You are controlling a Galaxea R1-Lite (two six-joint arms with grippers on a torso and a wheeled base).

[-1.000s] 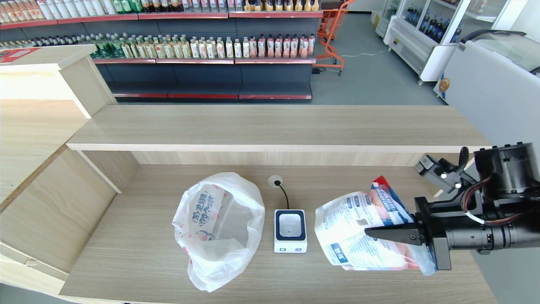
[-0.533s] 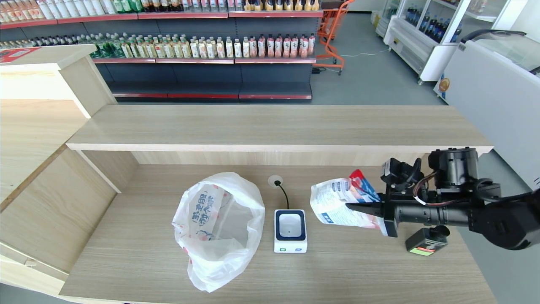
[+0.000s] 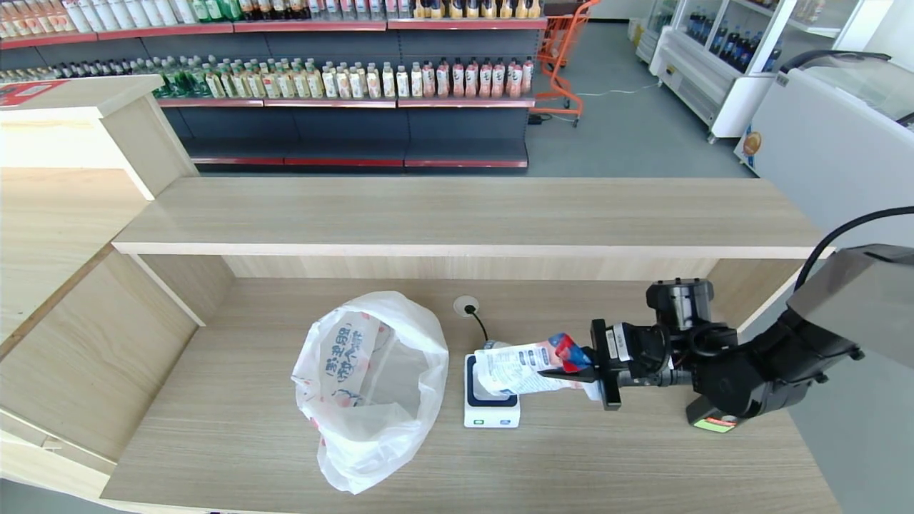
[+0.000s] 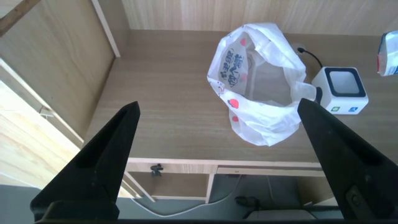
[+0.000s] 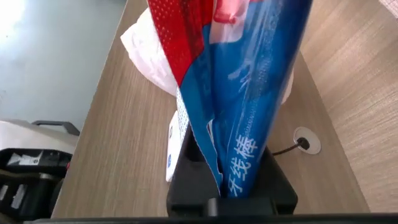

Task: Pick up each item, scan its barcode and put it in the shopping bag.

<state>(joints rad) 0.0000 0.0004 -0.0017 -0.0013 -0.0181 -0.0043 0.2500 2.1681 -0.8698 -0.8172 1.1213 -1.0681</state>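
The right claw [image 3: 564, 371] is clamping the dental floss pick packet [image 3: 515, 368] above the scanner [image 3: 493, 412]; the barcode side should be facing flat down toward it.

Right arm [image 3: 721, 360] black, cylindrical joints, flat-fingered claw [image 3: 557, 373] (black cable [image 3: 850, 227] above).

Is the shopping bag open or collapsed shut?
Open: the shopping bag has its mouth spread wide, showing its empty inside.
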